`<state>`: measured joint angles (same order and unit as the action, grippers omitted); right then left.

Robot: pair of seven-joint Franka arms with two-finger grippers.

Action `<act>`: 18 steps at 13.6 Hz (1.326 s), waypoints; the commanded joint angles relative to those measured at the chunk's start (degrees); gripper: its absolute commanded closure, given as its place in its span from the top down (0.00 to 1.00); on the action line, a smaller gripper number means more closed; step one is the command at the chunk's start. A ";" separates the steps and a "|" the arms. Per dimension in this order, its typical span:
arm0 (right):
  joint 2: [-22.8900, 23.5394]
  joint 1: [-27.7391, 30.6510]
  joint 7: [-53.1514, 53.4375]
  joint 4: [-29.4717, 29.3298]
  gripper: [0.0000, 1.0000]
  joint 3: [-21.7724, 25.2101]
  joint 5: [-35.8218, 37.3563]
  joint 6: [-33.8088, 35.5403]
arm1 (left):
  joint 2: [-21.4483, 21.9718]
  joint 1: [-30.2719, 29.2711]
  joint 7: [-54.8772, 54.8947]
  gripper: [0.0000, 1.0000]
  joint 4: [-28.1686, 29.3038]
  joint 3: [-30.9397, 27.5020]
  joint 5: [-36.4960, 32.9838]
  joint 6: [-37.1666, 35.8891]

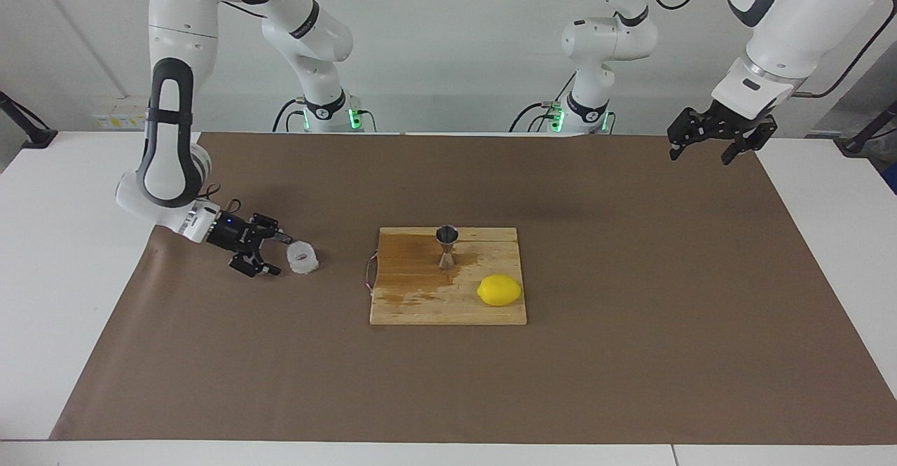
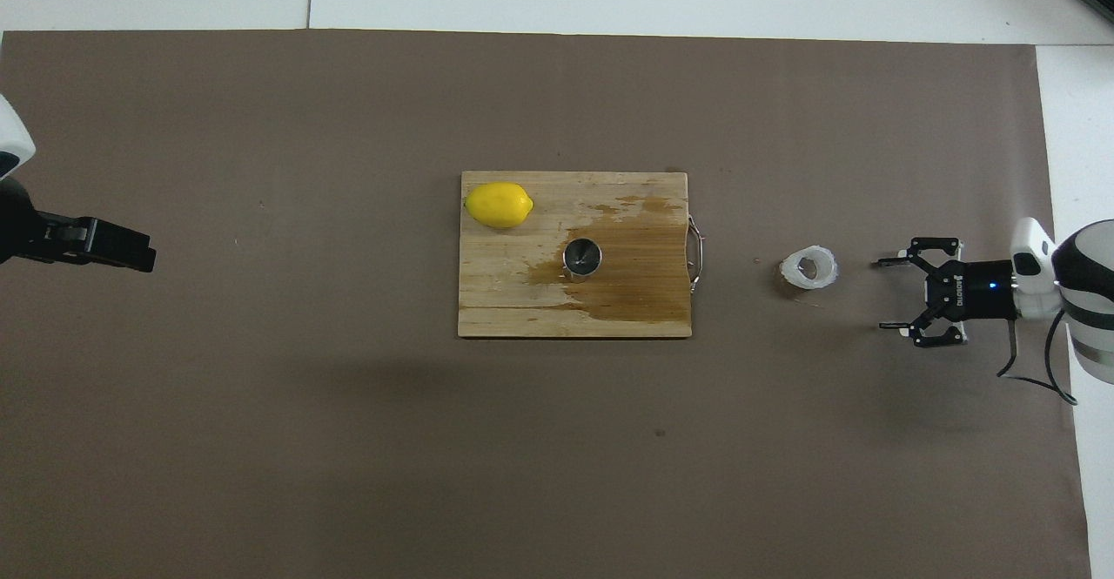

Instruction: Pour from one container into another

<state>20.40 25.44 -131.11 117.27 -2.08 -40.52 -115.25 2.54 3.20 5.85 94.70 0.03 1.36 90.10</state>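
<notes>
1. While the left arm waits, its gripper [image 1: 708,147] hangs raised over the brown paper at the left arm's end of the table, well apart from everything else; it shows at the edge of the overhead view [image 2: 130,252]. Fingers spread apart in the facing view, nothing between them.
2. Right gripper [image 1: 277,254] is low over the brown paper at the right arm's end, arm reaching down at a slant, fingers pointing toward the plastic cup [image 1: 303,257]. In the overhead view the gripper [image 2: 889,293] has its fingers wide open and holds nothing.
3. The cup [image 2: 809,268] sits on the paper between the right gripper and the cutting board [image 1: 420,305], with its mouth turned toward the camera rather than straight up. From above there is a clear gap between fingertips and cup; in the facing view the upper finger [image 1: 283,238] looks just beside the cup rim. Cannot tell for sure whether it touches, but the cup is not inside the fingers.
4. The steel jigger [image 1: 447,245] stands upright on the cutting board, open cone up, near the board's middle.
5. Wet dark stain [image 2: 640,274] covers the board around the jigger and out to the board's end toward the right arm, where a metal handle [image 2: 695,252] sticks out.
6. A lemon [image 1: 500,290] [image 2: 499,205] lies on the board's corner farther from the robots, toward the left arm's end, apart from the jigger.
7. Brown paper [image 1: 631,354] covers most of the white table [image 1: 63,256].
</notes>
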 commanded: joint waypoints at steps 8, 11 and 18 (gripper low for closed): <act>-12.40 -7.31 67.07 0.95 1.00 -0.64 26.09 -0.86 | 1.50 -0.03 0.04 1.00 1.36 0.15 -1.09 -0.27; -12.76 -11.00 84.90 0.77 1.00 -0.64 30.83 -0.77 | 1.50 -0.03 0.04 1.00 1.36 0.15 -1.09 -0.27; -16.18 -23.15 134.05 -0.80 1.00 -0.90 42.10 2.64 | 1.50 -0.03 0.04 1.00 1.36 0.15 -1.09 -0.27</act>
<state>5.54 2.98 -5.16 116.99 -2.80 -0.23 -114.52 2.54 3.20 5.85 94.71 0.03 1.36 90.10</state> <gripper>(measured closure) 0.000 0.000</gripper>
